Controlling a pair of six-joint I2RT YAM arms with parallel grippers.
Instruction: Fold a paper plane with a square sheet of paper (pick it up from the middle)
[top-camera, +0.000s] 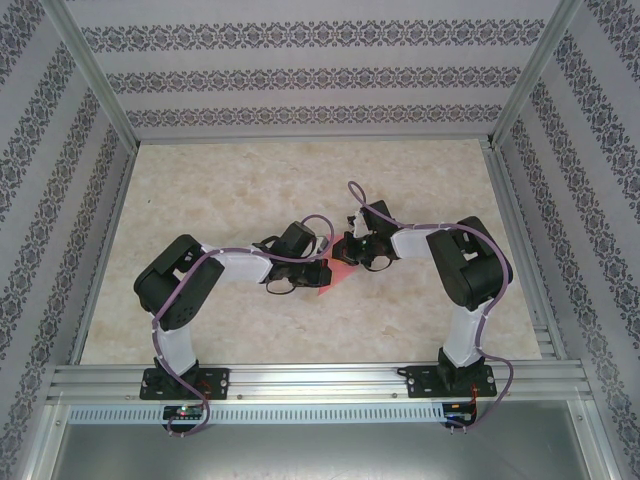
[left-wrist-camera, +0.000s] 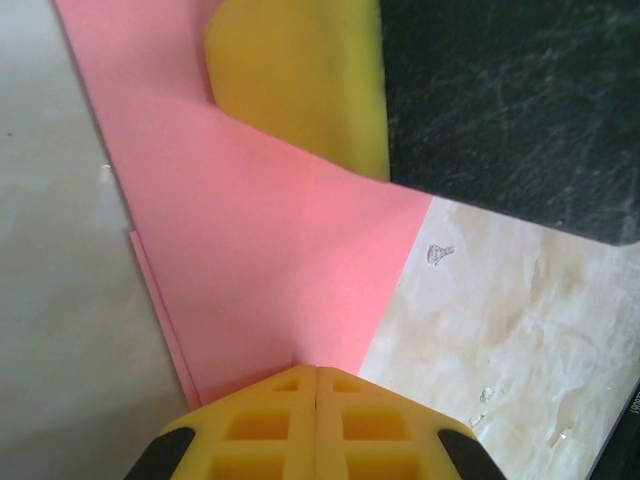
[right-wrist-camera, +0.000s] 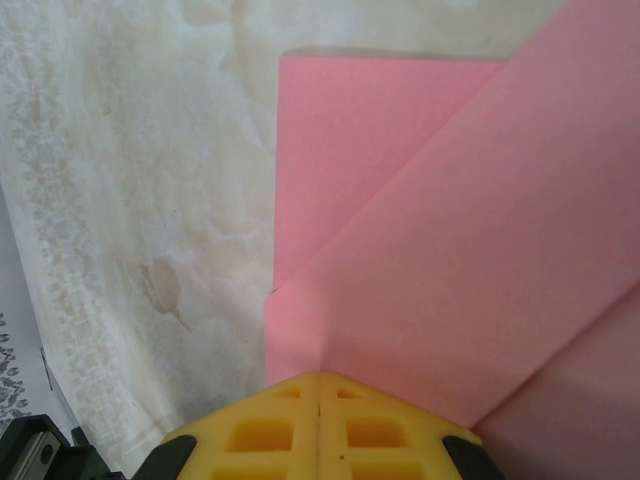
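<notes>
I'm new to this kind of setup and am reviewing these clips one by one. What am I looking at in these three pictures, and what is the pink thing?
These are two robot arms, the left arm and the right arm, bolted at the near edge of a marble-patterned table. The wide picture comes from a fixed camera above and behind them. The other two come from a small camera on each wrist, looking forward over that arm's own yellow-tipped, two-finger pincer. Where the arms meet is a pink sheet of paper, already partly folded, with overlapping layers showing. The left pincer is closed on one edge of it, and the right pincer is closed on another part.
</notes>
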